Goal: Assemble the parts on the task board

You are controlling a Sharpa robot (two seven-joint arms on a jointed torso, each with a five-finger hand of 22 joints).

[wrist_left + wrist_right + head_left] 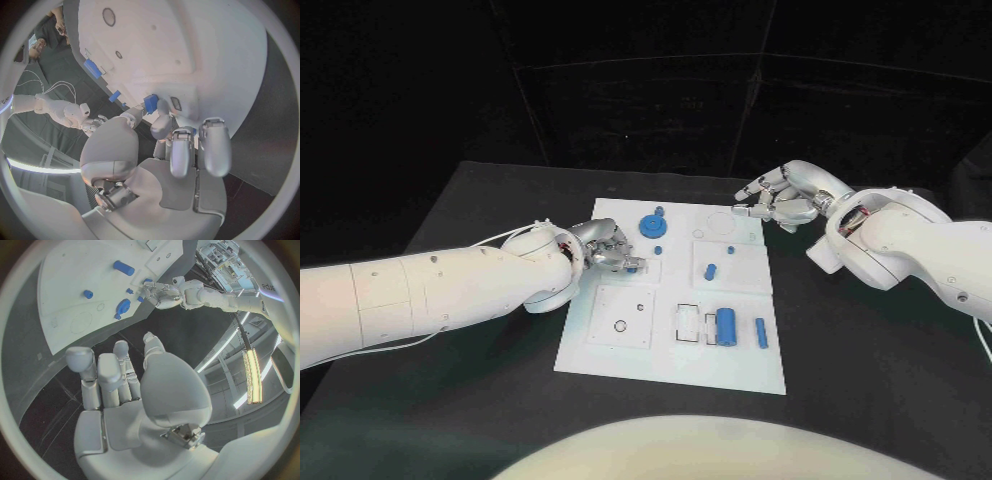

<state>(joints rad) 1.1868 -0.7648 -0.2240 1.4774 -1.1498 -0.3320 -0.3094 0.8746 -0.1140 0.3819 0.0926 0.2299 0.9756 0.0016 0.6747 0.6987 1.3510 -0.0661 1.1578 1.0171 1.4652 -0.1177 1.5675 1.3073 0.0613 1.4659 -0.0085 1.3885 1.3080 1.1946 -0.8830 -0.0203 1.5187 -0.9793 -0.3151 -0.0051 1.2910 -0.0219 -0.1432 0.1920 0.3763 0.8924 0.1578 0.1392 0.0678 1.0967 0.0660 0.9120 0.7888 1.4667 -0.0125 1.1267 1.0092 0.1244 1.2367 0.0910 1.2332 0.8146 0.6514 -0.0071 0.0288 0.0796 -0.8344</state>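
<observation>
Several blue parts (727, 326) lie on the white board (733, 362); the left robot hand (606, 250) pinches another, the right robot hand (783, 203) hovers with fingers apart, holding nothing.

No readable text, label, brand, number or sign appears anywhere. The flat white rectangular task board (678, 350) on the black counter (877, 350) bears only thin outline marks, circles and rectangles, with no lettering. A few pale characters sit on a structure at the rim of the right wrist view, too small to read.
</observation>
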